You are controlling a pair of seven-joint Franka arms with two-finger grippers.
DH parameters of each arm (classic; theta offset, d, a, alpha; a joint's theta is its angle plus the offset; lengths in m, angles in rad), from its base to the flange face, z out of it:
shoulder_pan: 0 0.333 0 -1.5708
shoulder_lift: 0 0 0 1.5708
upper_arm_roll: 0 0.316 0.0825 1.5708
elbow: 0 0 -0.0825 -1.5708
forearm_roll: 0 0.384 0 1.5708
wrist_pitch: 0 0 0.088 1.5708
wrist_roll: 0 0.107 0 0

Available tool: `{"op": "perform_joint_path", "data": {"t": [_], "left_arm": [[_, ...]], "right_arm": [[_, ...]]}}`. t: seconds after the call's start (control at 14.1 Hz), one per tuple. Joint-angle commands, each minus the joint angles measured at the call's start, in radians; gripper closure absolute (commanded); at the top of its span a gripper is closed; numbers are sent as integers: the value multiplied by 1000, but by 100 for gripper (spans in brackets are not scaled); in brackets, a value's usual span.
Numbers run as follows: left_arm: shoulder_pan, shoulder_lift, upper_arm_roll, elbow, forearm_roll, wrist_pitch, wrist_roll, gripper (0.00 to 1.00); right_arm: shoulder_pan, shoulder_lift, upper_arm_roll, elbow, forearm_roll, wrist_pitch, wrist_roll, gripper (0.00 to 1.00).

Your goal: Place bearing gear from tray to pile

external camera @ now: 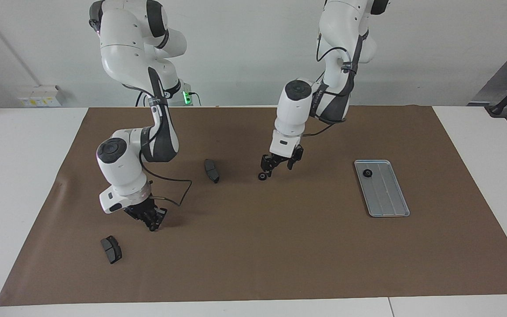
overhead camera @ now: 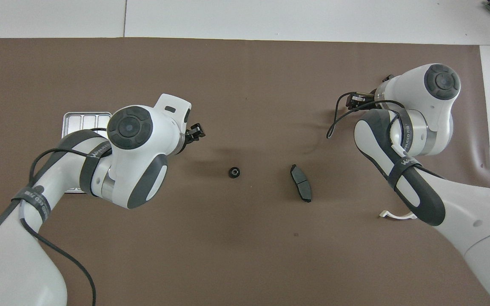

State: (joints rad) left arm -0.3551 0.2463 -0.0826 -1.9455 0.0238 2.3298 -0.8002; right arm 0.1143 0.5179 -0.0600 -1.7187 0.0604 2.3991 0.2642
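Observation:
The silver-grey tray (external camera: 385, 193) lies on the brown mat toward the left arm's end, with one small black gear (external camera: 368, 173) on its end nearer the robots. In the overhead view the left arm covers most of the tray (overhead camera: 84, 120). Another black gear (external camera: 262, 176) lies alone on the mat near the middle; it also shows in the overhead view (overhead camera: 234, 173). My left gripper (external camera: 278, 166) hangs open and empty well above the mat beside that gear, also seen from overhead (overhead camera: 195, 132). My right gripper (external camera: 152, 222) waits low over the mat toward the right arm's end.
One dark grey wedge pad (external camera: 211, 170) lies beside the middle gear, toward the right arm's end. A second pad (external camera: 111, 249) lies farther from the robots than the right gripper. A white curved bracket (overhead camera: 398, 215) peeks out from under the right arm.

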Motion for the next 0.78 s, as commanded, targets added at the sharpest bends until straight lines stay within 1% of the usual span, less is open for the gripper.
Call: {"op": "perform_joint_path", "data": {"t": [0.0,0.14,0.28,0.35,0.5,0.71], "left_arm": [[99,-15,-9,-10,10,-36,163,23],[184,-18,-11,-10,10,-84,335,26],[247,-25,-11,-15,10,-109,470,29],[280,-27,-11,-18,8,-121,546,31],[329,-33,-11,-23,8,-154,669,31],[389,-56,-9,-72,8,-159,788,33]], "right_arm": [[5,-28,12,-10,24,3,-39,0],[53,-82,9,-7,12,-67,-31,0],[88,-128,9,-1,12,-135,-25,0],[120,-140,9,-1,12,-158,-13,0],[210,-145,9,-1,10,-169,73,0],[333,-154,12,-9,10,-173,179,0]]}}
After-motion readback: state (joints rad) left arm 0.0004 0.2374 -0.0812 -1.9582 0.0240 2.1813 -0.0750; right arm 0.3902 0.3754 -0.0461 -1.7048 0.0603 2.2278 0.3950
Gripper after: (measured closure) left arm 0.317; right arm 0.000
